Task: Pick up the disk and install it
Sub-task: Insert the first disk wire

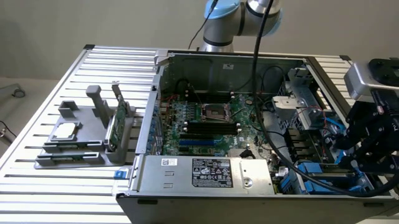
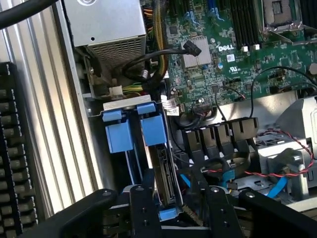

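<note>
The disk [image 2: 166, 171] stands on edge in the drive bay at the case's corner. Its connector end faces the wrist camera and its blue carrier tab [image 2: 152, 130] is at the far end. My gripper [image 2: 181, 210] is right over it and open. The left finger [image 2: 144, 210] is close beside the disk, and a gap shows between the disk and the right finger [image 2: 220, 210]. In the exterior view the black gripper [image 1: 363, 164] hangs over the case's near corner on the exterior view's right, beside the blue carriers [image 1: 315, 179].
A second blue carrier [image 2: 119, 133] sits next to the disk. The open computer case [image 1: 149, 116] holds a motherboard [image 1: 209, 121], a power supply [image 1: 206, 172] and loose cables [image 2: 267, 173]. A grey holder [image 1: 81, 140] with a chip and a green card rests on the slotted table [image 1: 37, 186].
</note>
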You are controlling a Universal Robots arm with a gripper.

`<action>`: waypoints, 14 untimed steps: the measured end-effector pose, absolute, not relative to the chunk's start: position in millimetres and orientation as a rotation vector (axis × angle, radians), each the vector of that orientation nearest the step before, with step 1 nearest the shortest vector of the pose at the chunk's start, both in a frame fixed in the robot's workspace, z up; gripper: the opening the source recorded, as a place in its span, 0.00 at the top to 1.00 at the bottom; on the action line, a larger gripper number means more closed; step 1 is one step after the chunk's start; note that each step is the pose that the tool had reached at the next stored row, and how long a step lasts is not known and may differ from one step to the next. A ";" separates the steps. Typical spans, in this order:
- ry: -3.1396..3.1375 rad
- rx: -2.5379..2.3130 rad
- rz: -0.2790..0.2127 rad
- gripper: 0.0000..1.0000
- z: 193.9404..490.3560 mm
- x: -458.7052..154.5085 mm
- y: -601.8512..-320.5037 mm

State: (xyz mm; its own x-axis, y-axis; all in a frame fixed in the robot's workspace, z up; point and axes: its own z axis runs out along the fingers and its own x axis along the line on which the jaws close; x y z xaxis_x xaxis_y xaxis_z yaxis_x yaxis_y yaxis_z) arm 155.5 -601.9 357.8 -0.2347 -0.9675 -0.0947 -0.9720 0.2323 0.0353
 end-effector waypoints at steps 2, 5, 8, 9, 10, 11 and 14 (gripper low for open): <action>2.453 -1.871 0.132 0.57 357.9 155.5 -601.9; 2.494 -1.813 0.130 0.57 357.9 155.4 -601.9; 2.536 -1.751 0.128 0.57 357.9 155.5 -601.9; 2.548 -1.731 0.128 0.57 357.8 155.5 -601.8; 2.561 -1.711 0.127 0.57 357.9 155.5 -601.9; 2.574 -1.691 0.126 0.57 357.8 155.5 -601.9; 2.613 -1.628 0.124 0.57 357.9 155.5 -601.8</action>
